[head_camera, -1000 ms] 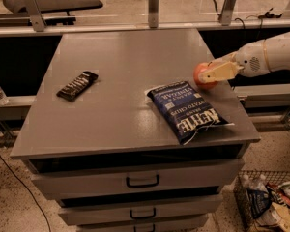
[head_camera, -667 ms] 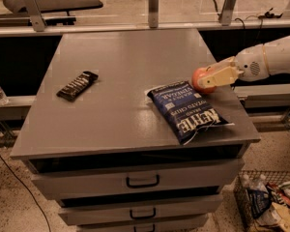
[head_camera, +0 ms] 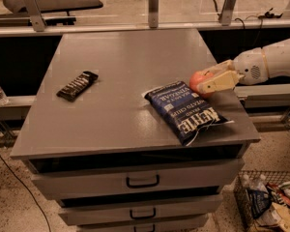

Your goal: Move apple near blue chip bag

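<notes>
The apple [head_camera: 196,79], small and orange-red, sits between the beige fingers [head_camera: 218,82] of my gripper [head_camera: 204,80] at the table's right side. The gripper reaches in from the right on a white arm [head_camera: 270,62] and is opening around the apple. The apple is low over the tabletop, right beside the upper right corner of the blue chip bag [head_camera: 186,110]. I cannot tell whether it touches the table. The bag lies flat near the table's front right corner, its white lettering facing up.
A black-brown candy bar wrapper [head_camera: 77,85] lies on the left of the grey table [head_camera: 121,57]. Drawers [head_camera: 142,180] are below the front edge. A wire basket of trash [head_camera: 270,199] stands on the floor at the lower right. A railing [head_camera: 135,28] runs behind the table.
The gripper has carried the apple a little to the left and down, closer to the chip bag's upper right corner. The bag has shifted slightly to the left; the candy bar has not moved.
</notes>
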### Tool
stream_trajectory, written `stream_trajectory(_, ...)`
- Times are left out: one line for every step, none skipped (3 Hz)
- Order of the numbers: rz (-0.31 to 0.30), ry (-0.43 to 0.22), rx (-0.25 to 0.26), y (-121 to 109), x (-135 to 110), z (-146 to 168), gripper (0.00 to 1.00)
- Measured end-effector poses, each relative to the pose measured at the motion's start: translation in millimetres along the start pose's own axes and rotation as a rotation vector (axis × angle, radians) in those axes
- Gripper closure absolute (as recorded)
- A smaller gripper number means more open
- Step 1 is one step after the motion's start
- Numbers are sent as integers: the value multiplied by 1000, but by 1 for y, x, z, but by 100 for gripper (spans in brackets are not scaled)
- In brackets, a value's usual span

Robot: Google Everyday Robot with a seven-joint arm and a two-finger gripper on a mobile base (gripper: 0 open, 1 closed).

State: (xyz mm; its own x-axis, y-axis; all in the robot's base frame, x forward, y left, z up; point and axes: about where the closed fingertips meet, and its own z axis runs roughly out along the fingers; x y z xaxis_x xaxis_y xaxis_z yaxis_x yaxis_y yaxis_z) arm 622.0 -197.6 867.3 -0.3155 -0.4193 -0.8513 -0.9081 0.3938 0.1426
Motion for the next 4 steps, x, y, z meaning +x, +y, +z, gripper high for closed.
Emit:
stream_trajectory(-15, -6, -14, 3, -2, -4, 1)
stream_trajectory(-31, -8, -10, 6, -8, -14, 0)
stream_trajectory(-47, -6, 10, 7, -15, -26, 0)
stream_trajectory(-70, -35, 96, -5, -36, -62, 0)
